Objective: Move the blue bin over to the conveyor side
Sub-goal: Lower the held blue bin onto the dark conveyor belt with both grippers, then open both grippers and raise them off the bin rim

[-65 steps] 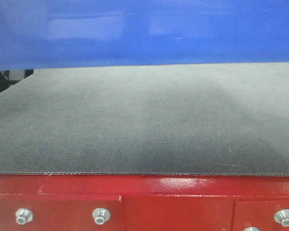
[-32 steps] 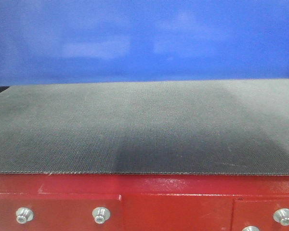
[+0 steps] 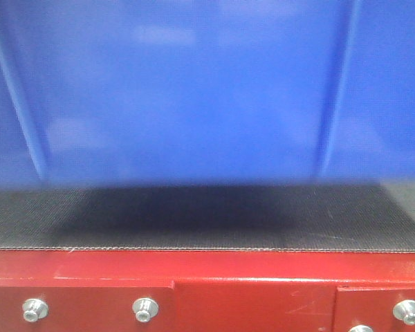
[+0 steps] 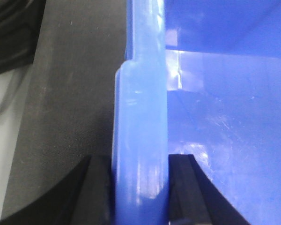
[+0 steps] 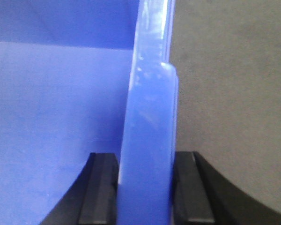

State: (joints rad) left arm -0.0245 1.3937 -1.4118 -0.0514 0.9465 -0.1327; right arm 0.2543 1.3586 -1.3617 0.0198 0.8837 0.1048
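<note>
Blue bin [image 3: 194,97]: fills the upper part of the front view, edge to edge; a smooth glossy wall with two thin upright ribs, its lower edge blurred just above the belt, over a dark shadow.
Blue bin, rim: only the wrist views show it, a thick pale-blue flat lip running up each frame, with the bin's hollow inside on one side and belt on the other.
Left gripper [image 4: 139,187]: pinching the bin's rim; one dark finger presses on the outer face of the bin wall, the other on the inner face, rim filling the gap.
Right gripper [image 5: 145,187]: clamped on the bin's rim likewise, a black pad flush against each face.
Grippers in the front view: not visible; the bin wall shows nothing of either grasp.
Conveyor [image 3: 214,225]: dark grey woven belt beneath and in front of the bin; the wrist views show it just outside the bin's wall on both sides.
Red frame [image 3: 249,277]: glossy, below the belt's near edge, seen in the front view alone.
Bolts [image 3: 145,309]: round, silver, in a row along the frame, below the bin.
</note>
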